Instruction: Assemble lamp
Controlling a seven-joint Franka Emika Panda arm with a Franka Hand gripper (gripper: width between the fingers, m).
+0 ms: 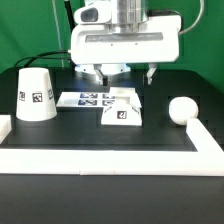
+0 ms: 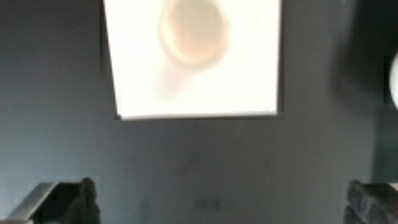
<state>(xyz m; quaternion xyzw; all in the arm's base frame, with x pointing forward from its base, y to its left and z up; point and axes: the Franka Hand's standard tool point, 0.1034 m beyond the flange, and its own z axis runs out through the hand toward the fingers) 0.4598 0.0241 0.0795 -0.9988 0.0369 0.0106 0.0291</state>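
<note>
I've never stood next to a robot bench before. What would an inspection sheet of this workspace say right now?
Surface: black table, edged by a white border rail.
Job's things: shade standing narrow end up at the exterior view's left; base near the middle; bulb at the exterior view's right. All three are apart, nothing joined.
Clutter: only the marker board, flat on the table beside the base.
Grippers: gripper open and empty, above the base; the wrist view looks down on the base's round socket.
Cables: black ones at the exterior view's upper left and a light grey one at the top right.
Surroundings: green backdrop behind the table.
</note>
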